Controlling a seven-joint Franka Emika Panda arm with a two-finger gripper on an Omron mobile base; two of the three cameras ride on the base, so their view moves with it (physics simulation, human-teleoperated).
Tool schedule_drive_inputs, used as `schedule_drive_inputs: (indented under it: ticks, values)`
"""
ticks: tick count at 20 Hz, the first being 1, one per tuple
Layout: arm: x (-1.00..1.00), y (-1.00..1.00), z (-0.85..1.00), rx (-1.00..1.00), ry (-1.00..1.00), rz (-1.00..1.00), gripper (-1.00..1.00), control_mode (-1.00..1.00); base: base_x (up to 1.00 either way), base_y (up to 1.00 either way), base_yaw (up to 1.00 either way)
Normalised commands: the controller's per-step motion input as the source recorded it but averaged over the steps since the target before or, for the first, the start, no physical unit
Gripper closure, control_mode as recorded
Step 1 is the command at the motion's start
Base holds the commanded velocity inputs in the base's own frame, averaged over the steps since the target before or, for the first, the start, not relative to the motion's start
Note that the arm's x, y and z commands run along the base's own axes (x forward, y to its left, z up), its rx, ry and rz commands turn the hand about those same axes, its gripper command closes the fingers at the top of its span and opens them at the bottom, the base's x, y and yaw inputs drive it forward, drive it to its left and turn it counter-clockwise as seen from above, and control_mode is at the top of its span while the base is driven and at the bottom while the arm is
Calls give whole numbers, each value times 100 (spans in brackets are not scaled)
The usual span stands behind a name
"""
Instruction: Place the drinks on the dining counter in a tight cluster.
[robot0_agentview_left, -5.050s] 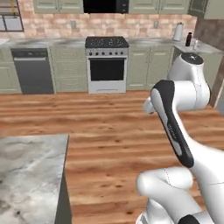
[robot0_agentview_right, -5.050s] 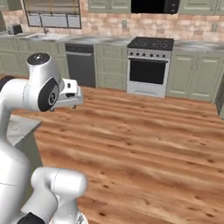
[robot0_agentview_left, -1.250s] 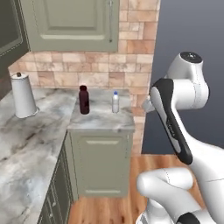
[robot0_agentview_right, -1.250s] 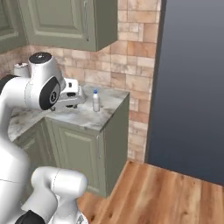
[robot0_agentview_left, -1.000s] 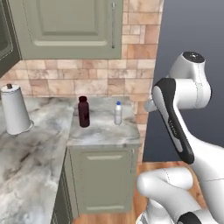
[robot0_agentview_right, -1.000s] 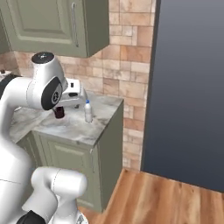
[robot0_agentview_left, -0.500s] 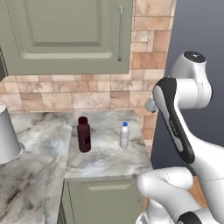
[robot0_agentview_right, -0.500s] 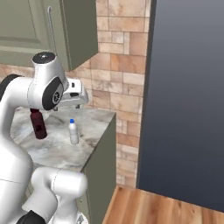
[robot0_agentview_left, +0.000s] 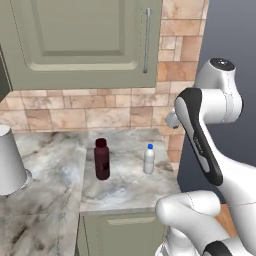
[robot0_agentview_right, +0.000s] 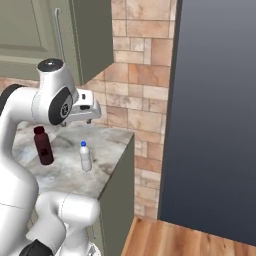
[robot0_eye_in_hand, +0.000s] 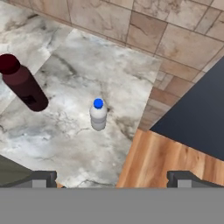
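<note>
Claw (robot0_eye_in_hand: 109, 178) released, empty, high above the bench (robot0_agentview_left: 125, 185). Whitish bottle (robot0_eye_in_hand: 98, 114) stands just beside the maroon bottle (robot0_eye_in_hand: 24, 85). Risk: a skewed descent could topple the slim whitish bottle.

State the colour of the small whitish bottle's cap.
Blue. The small whitish bottle's cap shows best in the hand view.

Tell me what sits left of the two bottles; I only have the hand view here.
Observer: In the left base view a white cylinder stands on the marble counter, left of the maroon bottle.
Operator: What is above the counter?
Observer: A green cabinet door with a vertical handle hangs over it.
Operator: Is the claw near the small bottle?
Observer: No, the claw hangs open above the small whitish bottle, touching nothing.
</note>
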Motion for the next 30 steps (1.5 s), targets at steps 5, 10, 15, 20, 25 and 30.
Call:
schedule_drive_inputs:
  ticks: [5, 10, 15, 20, 25, 30]
  values:
    - [0, 0, 0, 0, 0, 0, -100, 100, 10, 8, 0]
    - [0, 0, 0, 0, 0, 0, -100, 100, 0, 0, 0]
    - [0, 0, 0, 0, 0, 0, -100, 100, 0, 0, 0]
    - [0, 0, -5, 0, -2, 0, -100, -100, 0, 0, 0]
    - [8, 0, -18, 2, -8, 7, -100, -100, 0, 0, 0]
    - [25, 0, -53, 14, -7, 23, -100, -100, 0, 0, 0]
